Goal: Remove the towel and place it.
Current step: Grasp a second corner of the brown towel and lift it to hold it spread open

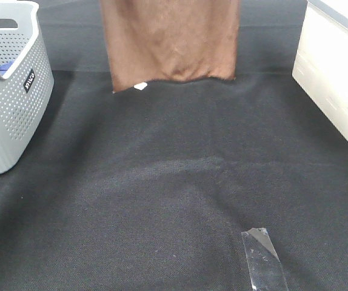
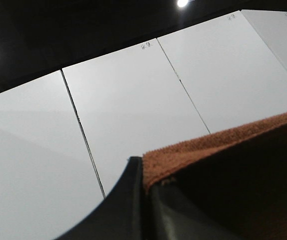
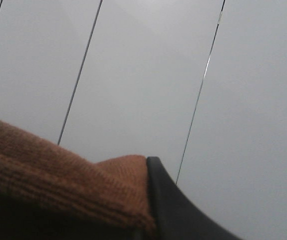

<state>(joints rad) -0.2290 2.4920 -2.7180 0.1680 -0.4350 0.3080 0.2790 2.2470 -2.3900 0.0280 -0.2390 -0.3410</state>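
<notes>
The towel (image 1: 171, 42) hangs with its long axis vertical, its short hem with the white tag (image 1: 140, 86) lowest, over the far part of the black-clothed desk (image 1: 162, 200). The left hand (image 2: 147, 192) and the right hand (image 3: 151, 220) are each clamped on its edge. A tape strip (image 1: 262, 260) lies nearer than the towel. A grey basket (image 1: 10, 91) stands left of the towel and a white box (image 1: 337, 73) right of it. White wall panels (image 2: 133, 100) stand beyond.

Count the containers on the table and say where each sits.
2. A grey basket at the left edge of the table, a white bin at the right edge, with the towel hanging between them. Both are cropped; more may sit out of view.
</notes>
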